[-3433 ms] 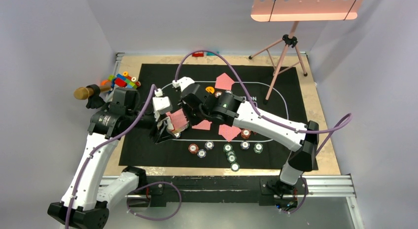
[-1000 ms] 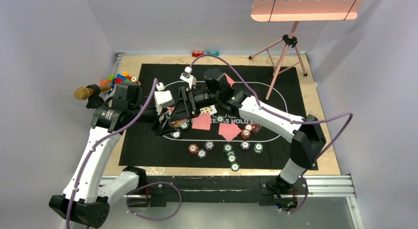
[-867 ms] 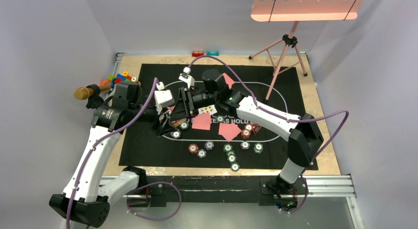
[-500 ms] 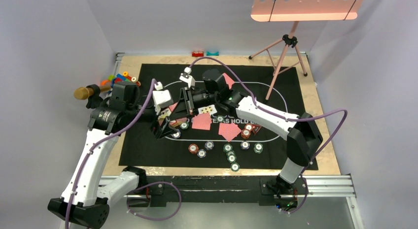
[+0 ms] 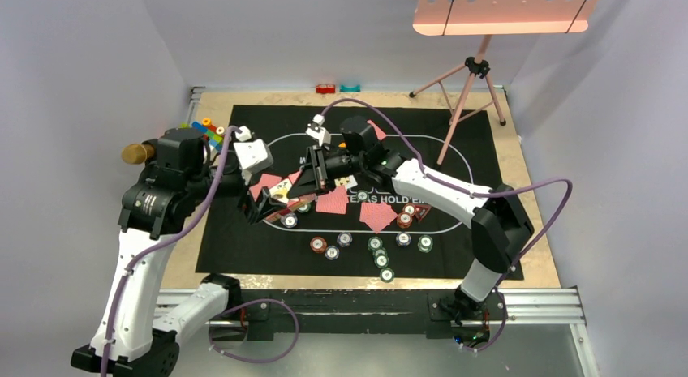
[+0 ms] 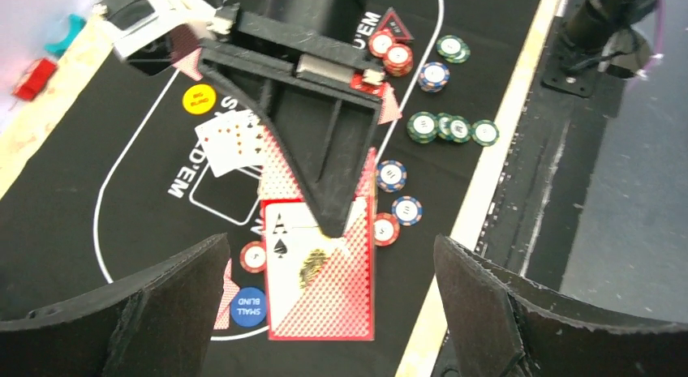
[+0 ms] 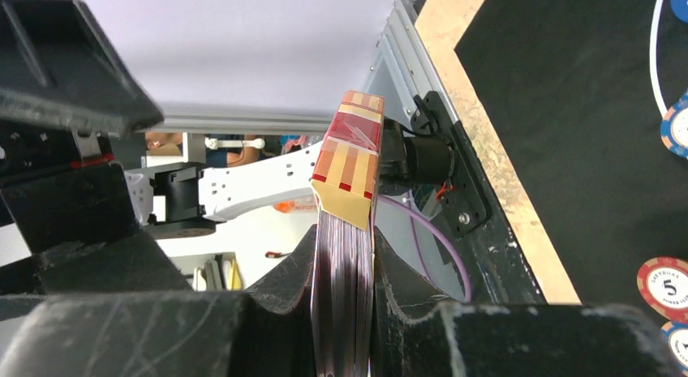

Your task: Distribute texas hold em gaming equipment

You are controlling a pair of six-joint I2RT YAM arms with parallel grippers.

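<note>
My right gripper (image 7: 345,231) is shut on a red-patterned deck of playing cards (image 7: 347,174), seen edge-on between its fingers. In the left wrist view that deck (image 6: 324,288) shows an ace of spades and hangs above the mat from one right finger (image 6: 324,150). My left gripper (image 6: 331,241) stands wide open on either side of the deck, touching nothing. In the top view both grippers, left (image 5: 260,208) and right (image 5: 290,190), meet at the mat's left centre. Striped poker chips (image 5: 377,247) lie near the front. A blue disc (image 6: 250,306), an orange disc (image 6: 199,99) and a red triangle (image 6: 392,24) lie on the mat.
Pink-backed cards (image 5: 333,203) and face-up cards (image 5: 349,181) lie on the black mat (image 5: 487,150). Toy bricks (image 5: 209,130) and a gold-headed microphone (image 5: 136,153) sit at the left edge. A pink tripod (image 5: 466,77) stands at the back right.
My right gripper has closed on the deck. My left gripper has let go of it, opened fully and drawn back to the left.
</note>
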